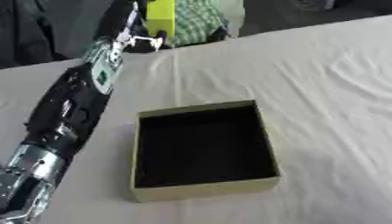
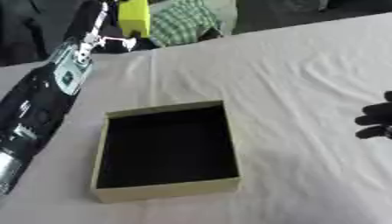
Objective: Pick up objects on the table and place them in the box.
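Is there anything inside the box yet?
Empty. The box sits open-topped on the table, and only its dark bottom shows.

Left hand (image 1: 136, 26) at far table edge: at yellow-green block (image 1: 161, 17); pose of fingers not readable. Block's top cut off by upper picture edge; shape beyond that unclear. Right hand (image 2: 376, 120): only dark fingertips showed at right edge of right eye view, rest cut off; absent from left eye view. Box (image 1: 201, 190) interior dark, floor detail not discernible. Left arm cut off at lower left corner.
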`<act>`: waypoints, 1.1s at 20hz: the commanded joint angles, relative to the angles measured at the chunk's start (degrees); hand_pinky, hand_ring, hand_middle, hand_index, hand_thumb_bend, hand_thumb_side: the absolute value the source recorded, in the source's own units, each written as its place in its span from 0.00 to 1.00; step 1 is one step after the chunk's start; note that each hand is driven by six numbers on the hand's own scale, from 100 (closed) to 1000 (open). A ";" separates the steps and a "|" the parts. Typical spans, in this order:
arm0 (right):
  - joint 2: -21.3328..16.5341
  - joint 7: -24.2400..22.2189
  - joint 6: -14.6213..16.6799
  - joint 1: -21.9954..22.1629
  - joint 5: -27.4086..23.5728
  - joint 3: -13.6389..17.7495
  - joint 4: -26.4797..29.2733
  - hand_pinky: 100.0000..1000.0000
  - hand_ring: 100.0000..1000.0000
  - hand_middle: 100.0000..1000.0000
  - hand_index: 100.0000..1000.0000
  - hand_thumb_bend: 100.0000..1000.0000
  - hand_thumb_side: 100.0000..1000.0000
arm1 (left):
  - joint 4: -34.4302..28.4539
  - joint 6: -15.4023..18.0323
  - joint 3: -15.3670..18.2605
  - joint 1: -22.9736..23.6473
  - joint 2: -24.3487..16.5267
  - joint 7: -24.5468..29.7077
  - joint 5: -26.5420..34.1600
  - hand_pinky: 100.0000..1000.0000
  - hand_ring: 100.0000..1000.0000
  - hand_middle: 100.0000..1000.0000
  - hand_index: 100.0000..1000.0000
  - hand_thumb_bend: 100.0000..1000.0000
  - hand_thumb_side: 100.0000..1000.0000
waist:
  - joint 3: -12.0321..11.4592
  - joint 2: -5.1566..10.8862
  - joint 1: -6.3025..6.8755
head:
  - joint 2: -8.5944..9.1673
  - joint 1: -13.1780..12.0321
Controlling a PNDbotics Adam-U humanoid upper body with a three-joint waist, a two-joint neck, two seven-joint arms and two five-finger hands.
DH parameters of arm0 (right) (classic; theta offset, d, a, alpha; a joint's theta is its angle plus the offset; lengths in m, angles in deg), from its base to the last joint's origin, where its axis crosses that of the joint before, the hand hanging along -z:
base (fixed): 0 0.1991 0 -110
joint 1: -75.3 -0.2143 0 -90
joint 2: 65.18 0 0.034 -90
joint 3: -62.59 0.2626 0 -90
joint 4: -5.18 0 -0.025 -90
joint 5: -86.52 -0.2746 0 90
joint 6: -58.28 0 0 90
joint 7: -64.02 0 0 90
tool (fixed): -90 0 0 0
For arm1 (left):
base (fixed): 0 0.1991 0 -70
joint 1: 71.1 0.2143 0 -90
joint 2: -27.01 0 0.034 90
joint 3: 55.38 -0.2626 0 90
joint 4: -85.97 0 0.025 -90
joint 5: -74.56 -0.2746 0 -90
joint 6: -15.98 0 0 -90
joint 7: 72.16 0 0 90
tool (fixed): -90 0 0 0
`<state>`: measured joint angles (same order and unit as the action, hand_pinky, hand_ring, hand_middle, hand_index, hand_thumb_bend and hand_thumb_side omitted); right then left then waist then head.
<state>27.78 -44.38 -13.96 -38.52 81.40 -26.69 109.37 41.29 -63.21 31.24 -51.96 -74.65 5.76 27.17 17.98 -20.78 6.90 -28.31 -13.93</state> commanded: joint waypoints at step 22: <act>-3.77 1.58 -0.07 3.65 -2.93 1.46 -0.22 0.61 0.72 0.70 0.90 0.00 0.69 | -30.50 5.70 -17.83 14.82 -2.68 19.64 20.67 0.59 0.42 0.40 0.45 0.22 0.02 | -9.88 10.71 -3.13 | -9.70 14.70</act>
<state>25.40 -43.07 -14.11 -34.31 79.04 -25.66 107.97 12.37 -57.39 13.60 -36.37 -76.19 24.52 46.66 8.14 -11.13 4.05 -37.50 0.46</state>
